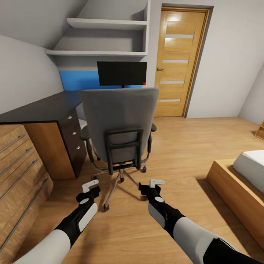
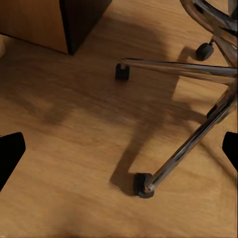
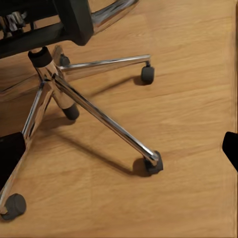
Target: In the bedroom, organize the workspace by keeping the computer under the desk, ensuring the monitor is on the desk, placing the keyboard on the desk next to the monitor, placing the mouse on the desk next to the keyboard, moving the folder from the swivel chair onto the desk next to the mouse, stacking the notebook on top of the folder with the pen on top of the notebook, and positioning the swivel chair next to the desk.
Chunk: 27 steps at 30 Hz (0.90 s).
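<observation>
No writing or brand can be read anywhere. At the left a wooden drawer chest [image 1: 18,165] stands beside the black-topped desk [image 1: 40,108] with its blue back panel. The monitor [image 1: 121,73] sits on the desk, its screen dark, with a small red light at one corner. The swivel chair [image 1: 119,126] faces the desk, back toward the camera, on a light wood floor [image 1: 183,146]. Left gripper [image 1: 90,185] and right gripper [image 1: 157,182] hang open and empty above the floor by the chair's chrome base. A wooden door [image 1: 179,62] is behind, a bed [image 1: 249,172] at right

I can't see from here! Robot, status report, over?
Both grippers open, empty. Swivel chair right ahead, back facing me. Chair blocks the desk; monitor on it.
</observation>
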### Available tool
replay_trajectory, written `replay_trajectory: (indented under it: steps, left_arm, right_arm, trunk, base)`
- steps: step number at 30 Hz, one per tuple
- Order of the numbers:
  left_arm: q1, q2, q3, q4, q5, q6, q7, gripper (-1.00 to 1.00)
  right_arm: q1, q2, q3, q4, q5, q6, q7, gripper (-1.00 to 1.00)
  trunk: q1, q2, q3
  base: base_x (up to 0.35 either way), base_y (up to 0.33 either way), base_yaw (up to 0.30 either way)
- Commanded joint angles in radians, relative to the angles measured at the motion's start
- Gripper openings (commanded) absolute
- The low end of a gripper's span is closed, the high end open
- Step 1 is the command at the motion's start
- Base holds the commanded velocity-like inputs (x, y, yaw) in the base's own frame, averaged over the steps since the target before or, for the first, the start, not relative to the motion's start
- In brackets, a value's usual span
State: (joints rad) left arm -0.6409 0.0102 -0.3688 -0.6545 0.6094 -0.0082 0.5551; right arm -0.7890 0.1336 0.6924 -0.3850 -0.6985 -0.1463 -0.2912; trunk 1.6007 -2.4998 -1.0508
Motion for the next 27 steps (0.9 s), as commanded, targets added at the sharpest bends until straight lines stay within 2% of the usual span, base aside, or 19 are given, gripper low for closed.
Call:
replay_trajectory:
  steps: [1, 6, 12, 27]
  left_arm:
    - [-0.001, 0.001, -0.008, 0.0, 0.007, -0.001, 0.008, 1.0]
    - [-0.001, -0.002, -0.014, 0.005, 0.006, -0.001, 0.007, 1.0]
    - [-0.001, -0.002, -0.019, 0.005, 0.006, 0.0, 0.006, 1.0]
    - [-0.001, -0.004, -0.037, 0.006, 0.005, 0.0, 0.006, 1.0]
  right_arm:
    - [-0.001, 0.0, 0.009, 0.0, -0.006, -0.006, -0.005, 1.0]
    - [-0.001, 0.0, 0.009, -0.003, 0.014, -0.006, -0.005, 1.0]
    - [-0.001, 0.003, 0.01, -0.006, 0.018, -0.006, -0.005, 1.0]
    - [-0.001, 0.008, 0.013, -0.008, 0.029, -0.006, -0.005, 1.0]
  trunk:
    - [0.0, 0.0, -0.001]
    - [0.0, 0.0, -0.001]
    - [0.0, 0.0, -0.001]
    - [0.0, 0.0, -0.005]
  base:
    - [-0.004, -0.271, 0.0]
    - [-0.002, -0.294, 0.0]
    - [0.0, -0.233, 0.032]
    - [0.0, -0.034, 0.22]
